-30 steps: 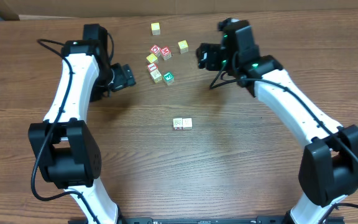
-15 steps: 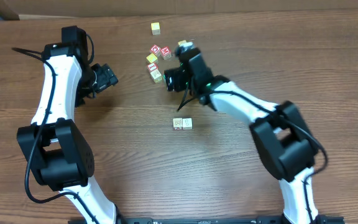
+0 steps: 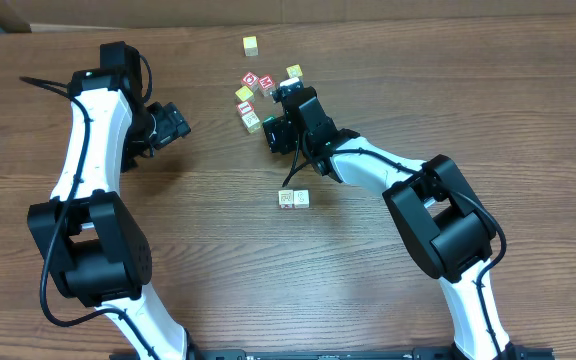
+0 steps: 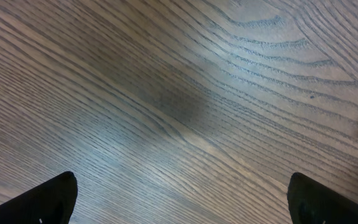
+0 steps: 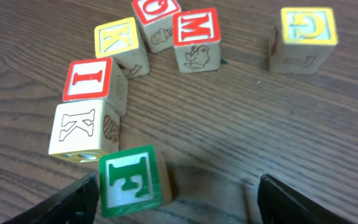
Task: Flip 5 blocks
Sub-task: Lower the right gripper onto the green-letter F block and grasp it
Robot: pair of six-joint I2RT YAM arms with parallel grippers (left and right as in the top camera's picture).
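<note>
Green is the face to watch: the green block (image 5: 131,180), printed with a green F on white, sits on the wooden counter (image 5: 229,112) at the near edge of a loose cluster. It is the one the right hand (image 5: 185,200) is poised over. That hand is spread wide and grips nothing. In its own wrist view the two dark fingertips (image 5: 73,199) show at the bottom corners. The green block lies between them but far off centre, just beside the finger on the picture's left and well apart from the other.

The coming move therefore seems to turn on a sideways shift toward that block (otherwise the closing fingers would likely shove it rather than pinch it). The pale K block (image 5: 82,130) lies just past it, near enough to be knocked, with the red I block (image 5: 91,79) right behind.

The left hand (image 3: 173,125) is fully open and empty too, over bare wood well to the left of the cluster, so the right arm is plainly nearer. A pair of pale blocks (image 3: 293,198) lies apart, toward the robot.
</note>
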